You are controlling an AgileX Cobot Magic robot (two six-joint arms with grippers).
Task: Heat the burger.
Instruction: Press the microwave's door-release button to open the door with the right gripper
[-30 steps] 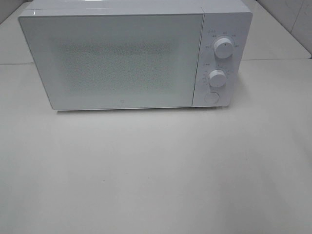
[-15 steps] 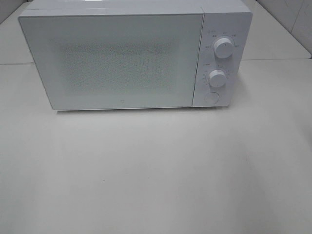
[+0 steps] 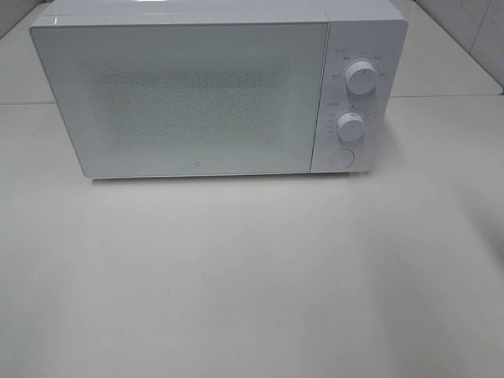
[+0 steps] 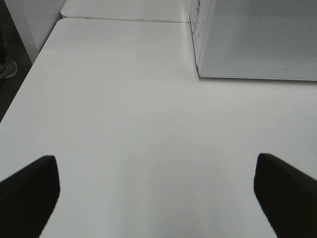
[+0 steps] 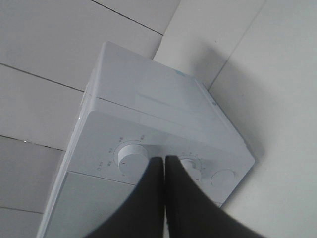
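White microwave on white table, door seemingly shut, left claw wide open, right claw closed, empty

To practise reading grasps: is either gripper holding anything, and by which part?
Nothing is held. The left gripper is open above the white table; the right gripper is shut, empty, facing the white box-shaped microwave.

White matte surface, several panels butted together. Pale tiled wall behind. Dark floor beyond the surface's edge.

Glossy white microwave, matt table
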